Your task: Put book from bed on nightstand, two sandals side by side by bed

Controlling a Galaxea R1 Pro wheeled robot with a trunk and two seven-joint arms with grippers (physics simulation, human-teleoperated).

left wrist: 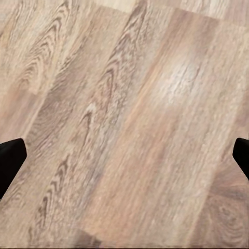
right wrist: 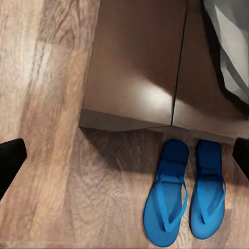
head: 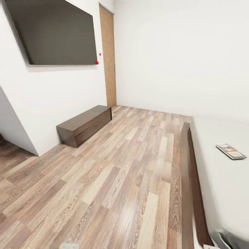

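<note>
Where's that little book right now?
In the head view the book lies flat on the bed at the picture's right, beyond its dark wooden frame.

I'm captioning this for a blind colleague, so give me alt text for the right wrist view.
Two bright blue sandals lie side by side on the wood-plank floor, heels at the foot of a dark brown wooden panel. The right gripper hangs open above them, black fingertips at either edge.

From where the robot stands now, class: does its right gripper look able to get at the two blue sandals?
Probably yes. The right gripper hangs open above the sandals, which lie side by side on bare floor beside a dark wooden panel; nothing lies between.
</note>
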